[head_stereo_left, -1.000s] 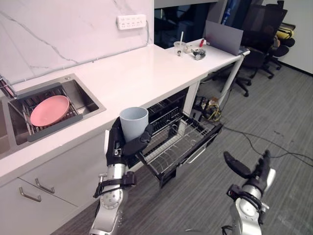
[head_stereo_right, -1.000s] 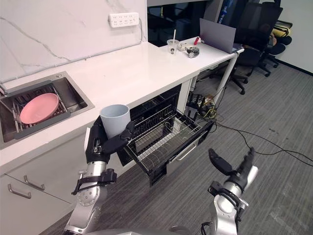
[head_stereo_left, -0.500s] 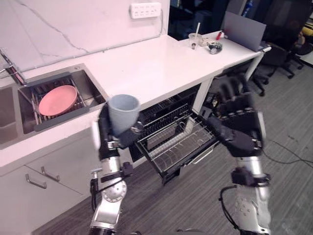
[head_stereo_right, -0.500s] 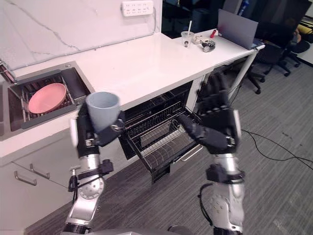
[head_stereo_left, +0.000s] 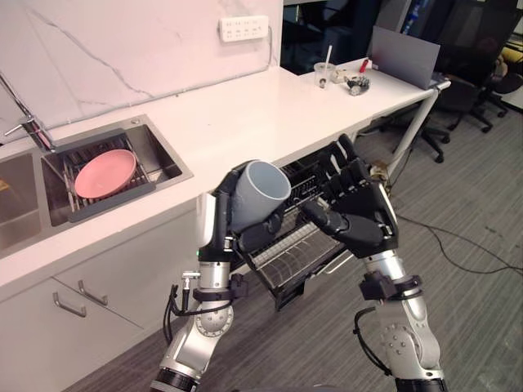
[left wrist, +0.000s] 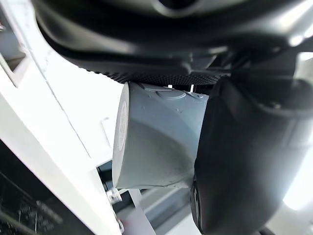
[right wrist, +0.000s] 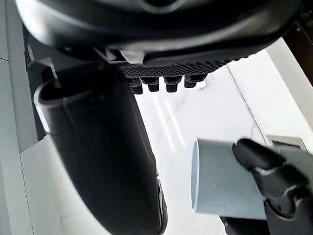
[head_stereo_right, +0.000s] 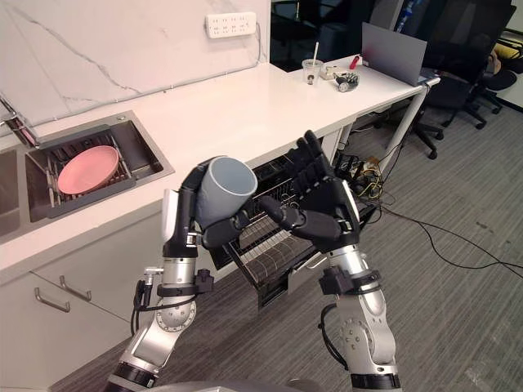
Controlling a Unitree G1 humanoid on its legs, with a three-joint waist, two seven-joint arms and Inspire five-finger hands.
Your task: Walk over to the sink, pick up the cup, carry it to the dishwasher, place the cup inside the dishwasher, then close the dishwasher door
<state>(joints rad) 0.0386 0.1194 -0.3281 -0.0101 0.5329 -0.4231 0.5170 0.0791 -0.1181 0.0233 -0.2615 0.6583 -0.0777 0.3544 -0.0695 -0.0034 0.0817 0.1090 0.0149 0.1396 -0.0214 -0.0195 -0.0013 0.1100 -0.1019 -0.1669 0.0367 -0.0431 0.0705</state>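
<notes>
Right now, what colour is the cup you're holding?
Pale blue-grey; the cup in the left hand shows best in the left eye view.

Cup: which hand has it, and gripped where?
The left hand holds the cup by its side wall, fingers and thumb curled round the body. The cup's mouth tilts toward the right hand, which is open and holds nothing.

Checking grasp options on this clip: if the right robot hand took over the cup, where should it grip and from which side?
Grip the bare wall just below the rim of the cup, coming from the robot's right. The left robot hand wraps its lower body, and it tilts mouth-first toward the open right robot hand.
</notes>
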